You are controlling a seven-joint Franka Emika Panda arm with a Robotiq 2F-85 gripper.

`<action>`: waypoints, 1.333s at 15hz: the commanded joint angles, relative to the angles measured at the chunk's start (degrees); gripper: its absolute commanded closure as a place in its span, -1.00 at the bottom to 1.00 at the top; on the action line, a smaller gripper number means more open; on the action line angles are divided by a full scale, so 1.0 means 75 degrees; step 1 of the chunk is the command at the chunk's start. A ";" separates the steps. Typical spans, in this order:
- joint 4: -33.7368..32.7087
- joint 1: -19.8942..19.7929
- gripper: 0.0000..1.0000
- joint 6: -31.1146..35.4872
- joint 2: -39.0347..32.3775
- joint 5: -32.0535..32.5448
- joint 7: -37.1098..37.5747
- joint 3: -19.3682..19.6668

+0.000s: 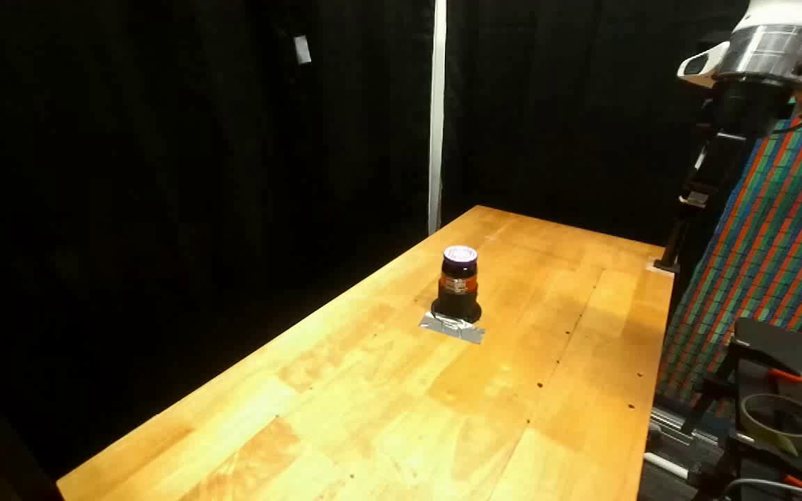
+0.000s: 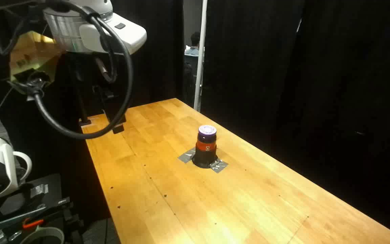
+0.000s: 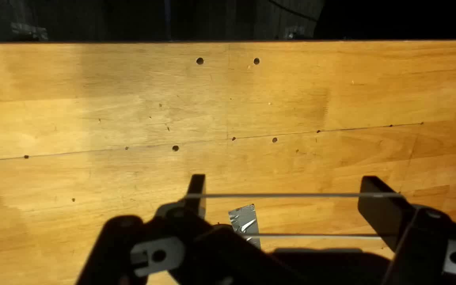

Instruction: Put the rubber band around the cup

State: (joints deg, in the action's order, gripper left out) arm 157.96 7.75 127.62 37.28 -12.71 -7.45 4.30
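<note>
The cup (image 1: 458,284) is a small dark cylinder with an orange-red band and a pale purple-white top. It stands upright in a black round base on the table, also in an exterior view (image 2: 206,144). In the wrist view it is hidden behind the gripper. My gripper (image 3: 281,188) is open, with its fingers wide apart. The grey rubber band (image 3: 281,195) is stretched around both fingers, with two parallel strands across the gap. The gripper (image 2: 113,117) hangs above the table, to one side of the cup and apart from it. The band cannot be made out in either exterior view.
Silver tape (image 1: 453,328) fixes the base to the wooden table (image 1: 373,390). A thin black post (image 1: 676,243) stands at the table's corner. A black cable (image 2: 127,88) loops from the wrist. A side bench with a tape roll (image 1: 782,417) and a white kettle (image 2: 7,166) is beyond the edge.
</note>
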 commanded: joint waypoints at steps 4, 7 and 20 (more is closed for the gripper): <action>-0.0021 -0.0080 -1.00 -0.0035 0.0004 -0.0052 -0.0042 -0.0074; -0.0698 0.0017 -1.00 -0.0055 -0.0909 -0.0043 -0.0225 -0.0013; -0.6191 -0.0157 -1.00 -0.0973 -0.6461 0.0424 -0.0279 -0.0596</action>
State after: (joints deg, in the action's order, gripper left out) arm 122.76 8.20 122.02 -2.00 -11.82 -13.37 2.07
